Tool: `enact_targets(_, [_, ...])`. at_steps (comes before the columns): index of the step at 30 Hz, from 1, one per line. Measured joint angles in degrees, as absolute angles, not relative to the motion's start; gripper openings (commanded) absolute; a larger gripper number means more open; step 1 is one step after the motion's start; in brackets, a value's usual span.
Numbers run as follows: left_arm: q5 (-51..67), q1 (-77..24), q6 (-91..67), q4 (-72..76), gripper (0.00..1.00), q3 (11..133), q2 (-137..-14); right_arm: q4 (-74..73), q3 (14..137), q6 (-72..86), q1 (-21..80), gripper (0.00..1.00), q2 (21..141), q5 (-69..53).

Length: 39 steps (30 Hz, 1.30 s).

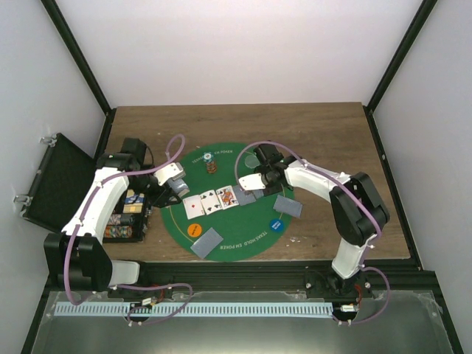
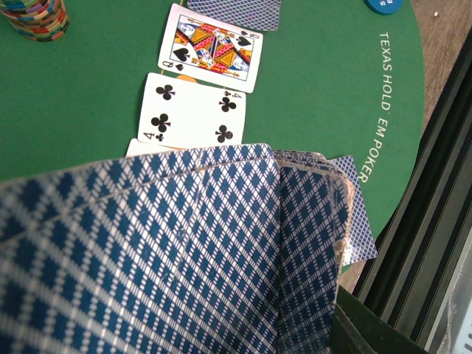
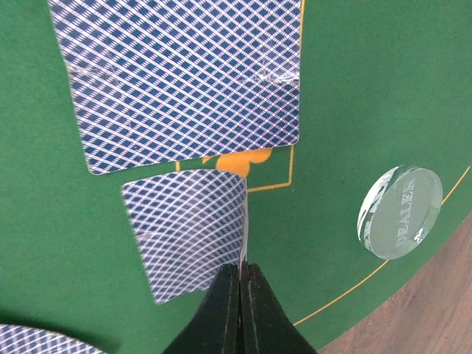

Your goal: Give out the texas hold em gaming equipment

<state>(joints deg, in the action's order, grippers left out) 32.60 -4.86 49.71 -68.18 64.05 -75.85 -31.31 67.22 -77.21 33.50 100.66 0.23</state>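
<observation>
While the left gripper (image 1: 177, 188) appears, fingers hidden, to clamp the deck (image 2: 184, 258) above the face-up row (image 2: 193, 114) as dealing stock, the right gripper (image 3: 241, 276) pinches one face-down card (image 3: 188, 228) by its edge for placing. The mat (image 2: 332, 88) reads "TEXAS HOLD EM POKER"; the clear button (image 3: 400, 212) reads "DEALER".

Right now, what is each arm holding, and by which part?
The right jaws are shut on one face-down card, pinched at a corner. The left jaws hold the deck; where they grip it is hidden behind the cards.
</observation>
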Motion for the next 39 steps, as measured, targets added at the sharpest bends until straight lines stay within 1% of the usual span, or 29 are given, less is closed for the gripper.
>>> enact_targets(16, [32.58,-4.86,49.71,-68.2,0.46,64.05,-75.79,-28.38,67.79,-75.92,33.04,0.01,105.8,0.71])
enact_targets(22, [32.58,-4.86,49.69,-68.2,0.46,63.92,-75.79,-26.7,70.94,-75.35,32.29,0.01,108.75,1.17])
enact_targets(35, [32.36,-4.86,49.6,-67.94,0.46,62.48,-75.77,-26.44,71.68,-75.22,32.21,0.01,109.12,0.86])
enact_targets(37, [32.21,-4.86,49.58,-67.85,0.46,61.87,-75.77,-26.72,71.68,-75.4,32.18,0.04,109.12,0.43])
enact_targets(39, [32.03,-4.86,49.52,-67.61,0.46,61.12,-75.77,-26.83,71.68,-75.46,32.18,0.13,109.12,0.1])
